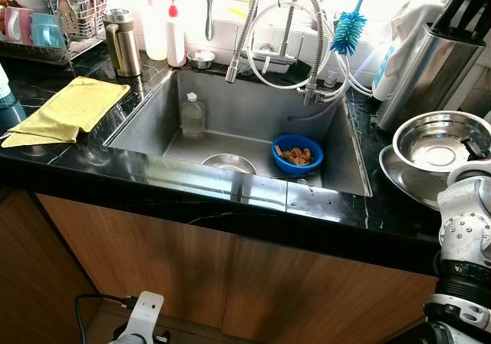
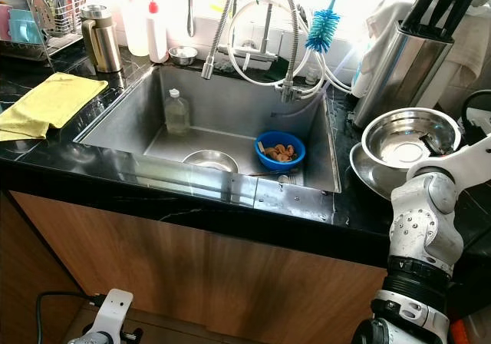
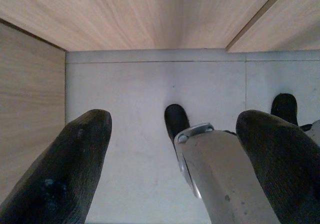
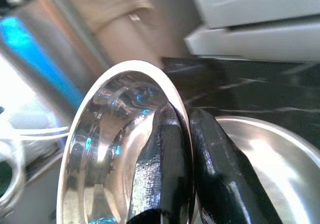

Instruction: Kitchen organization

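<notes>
A shiny steel bowl (image 1: 433, 140) is held above a wider steel bowl (image 1: 400, 176) on the black counter, right of the sink. My right gripper (image 4: 186, 134) is shut on the upper bowl's rim, one finger inside (image 4: 160, 174) and one outside (image 4: 225, 179). In the right eye view the gripper (image 2: 439, 144) sits at the bowl's right side. In the sink (image 1: 253, 110) are a blue bowl (image 1: 297, 153) of brown scraps, a small steel bowl (image 1: 229, 162) and a clear bottle (image 1: 192, 115). My left gripper (image 3: 172, 134) hangs open low before the cabinet, over the floor.
A yellow cloth (image 1: 73, 107) lies on the counter left of the sink, near a steel jug (image 1: 123, 41) and a dish rack (image 1: 46, 21). A steel knife holder (image 1: 426, 67) stands behind the bowls. The faucet hoses (image 1: 307, 44) and a blue brush (image 1: 349, 29) hang over the sink.
</notes>
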Robot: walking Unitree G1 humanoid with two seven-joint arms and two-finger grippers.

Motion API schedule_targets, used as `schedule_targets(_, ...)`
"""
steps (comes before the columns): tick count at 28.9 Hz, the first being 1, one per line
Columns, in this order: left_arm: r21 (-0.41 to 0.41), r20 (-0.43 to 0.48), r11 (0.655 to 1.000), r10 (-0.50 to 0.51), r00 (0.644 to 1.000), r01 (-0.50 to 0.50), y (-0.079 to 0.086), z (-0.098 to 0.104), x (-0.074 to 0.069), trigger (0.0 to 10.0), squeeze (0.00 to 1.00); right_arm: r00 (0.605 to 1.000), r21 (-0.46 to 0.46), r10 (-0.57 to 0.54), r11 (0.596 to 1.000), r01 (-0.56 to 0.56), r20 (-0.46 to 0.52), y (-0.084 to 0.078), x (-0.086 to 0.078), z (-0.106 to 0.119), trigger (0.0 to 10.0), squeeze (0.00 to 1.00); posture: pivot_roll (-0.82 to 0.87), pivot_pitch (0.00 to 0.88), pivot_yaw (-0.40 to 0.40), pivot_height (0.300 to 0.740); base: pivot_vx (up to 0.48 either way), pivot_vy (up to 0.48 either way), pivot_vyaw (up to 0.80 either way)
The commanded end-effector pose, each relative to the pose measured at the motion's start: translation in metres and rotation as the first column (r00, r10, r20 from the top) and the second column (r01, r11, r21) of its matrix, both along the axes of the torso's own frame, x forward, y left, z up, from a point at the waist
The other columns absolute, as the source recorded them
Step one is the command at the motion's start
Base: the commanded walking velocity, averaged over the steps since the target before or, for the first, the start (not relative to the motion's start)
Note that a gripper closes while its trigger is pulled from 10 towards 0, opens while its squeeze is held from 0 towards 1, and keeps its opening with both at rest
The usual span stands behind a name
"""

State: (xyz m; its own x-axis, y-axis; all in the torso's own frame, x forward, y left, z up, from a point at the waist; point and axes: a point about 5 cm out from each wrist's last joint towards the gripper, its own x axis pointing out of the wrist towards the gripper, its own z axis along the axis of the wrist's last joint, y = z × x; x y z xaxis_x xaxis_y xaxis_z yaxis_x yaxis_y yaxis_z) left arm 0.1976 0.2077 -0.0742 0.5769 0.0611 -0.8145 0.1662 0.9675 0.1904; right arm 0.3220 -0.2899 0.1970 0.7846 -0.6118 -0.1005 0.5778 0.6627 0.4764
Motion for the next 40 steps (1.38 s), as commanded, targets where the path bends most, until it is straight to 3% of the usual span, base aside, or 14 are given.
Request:
schedule_targets(1,0.002,0.002,1.000,-0.005,1.000,0.005,-0.002,0.000,0.001,10.0,0.00,0.995,-0.101,0.061,0.993,-0.053,0.079,0.006,0.004,0.025,10.0,0.00,0.19,0.000,-0.133,0.736,0.000,0.000,0.00)
schedule_targets(3,0.004,0.005,1.000,-0.005,1.000,0.005,-0.002,0.000,0.001,10.0,0.00,0.956,-0.214,0.247,0.954,-0.212,0.156,0.030,0.013,0.044,10.0,0.00,0.19,0.000,-0.133,0.736,0.000,0.000,0.00)
schedule_targets(5,0.004,0.006,1.000,-0.008,1.000,0.008,-0.003,0.000,0.000,10.0,0.00,0.891,-0.324,0.428,0.874,-0.364,0.153,0.054,0.019,0.052,10.0,0.00,0.19,0.000,-0.136,0.736,0.000,0.000,0.00)
schedule_targets(13,-0.001,0.008,1.000,-0.004,1.000,0.004,-0.004,-0.001,0.000,10.0,0.00,0.876,-0.300,0.457,0.866,-0.400,0.152,0.060,0.025,0.045,10.0,0.00,0.19,0.000,-0.144,0.736,0.000,0.000,0.00)
schedule_targets(14,-0.002,0.008,1.000,-0.004,1.000,0.004,-0.004,-0.001,0.000,10.0,0.00,0.869,-0.288,0.478,0.857,-0.428,0.132,0.061,0.027,0.040,10.0,0.00,0.19,0.000,-0.145,0.736,0.000,0.000,0.00)
schedule_targets(15,-0.004,0.008,1.000,-0.003,1.000,0.003,-0.005,-0.001,0.000,10.0,0.00,0.851,-0.268,0.524,0.825,-0.498,0.030,0.064,0.033,0.020,10.0,0.00,0.19,0.000,-0.147,0.736,0.000,0.000,0.00)
schedule_targets(19,-0.011,0.008,1.000,0.006,1.000,-0.006,-0.005,-0.001,0.001,10.0,0.00,0.795,-0.262,0.598,0.754,-0.602,-0.105,0.066,0.039,-0.009,10.0,0.00,0.19,0.000,-0.153,0.736,0.000,0.000,0.00)
schedule_targets(25,-0.015,0.008,1.000,0.011,1.000,-0.011,-0.006,-0.001,0.001,10.0,0.00,0.749,-0.273,0.638,0.699,-0.660,-0.177,0.068,0.044,-0.022,10.0,0.00,0.19,0.000,-0.154,0.736,0.000,0.000,0.00)
schedule_targets(30,-0.016,0.009,1.000,0.015,1.000,-0.015,-0.006,0.000,0.001,10.0,0.00,0.743,-0.276,0.642,0.692,-0.668,-0.189,0.066,0.047,-0.026,10.0,0.00,0.19,0.000,-0.154,0.736,0.000,0.000,0.00)
schedule_targets(36,-0.029,0.013,0.999,0.023,1.000,-0.022,-0.006,0.000,0.001,10.0,0.00,0.801,-0.295,0.554,0.744,-0.599,-0.227,0.051,0.050,-0.033,10.0,0.00,0.20,0.000,-0.156,0.736,0.000,0.000,0.00)
schedule_targets(40,-0.032,0.013,0.999,0.025,1.000,-0.025,-0.006,0.000,0.001,10.0,0.00,0.808,-0.300,0.540,0.751,-0.588,-0.234,0.047,0.052,-0.036,10.0,0.00,0.20,0.000,-0.156,0.736,0.000,0.000,0.00)
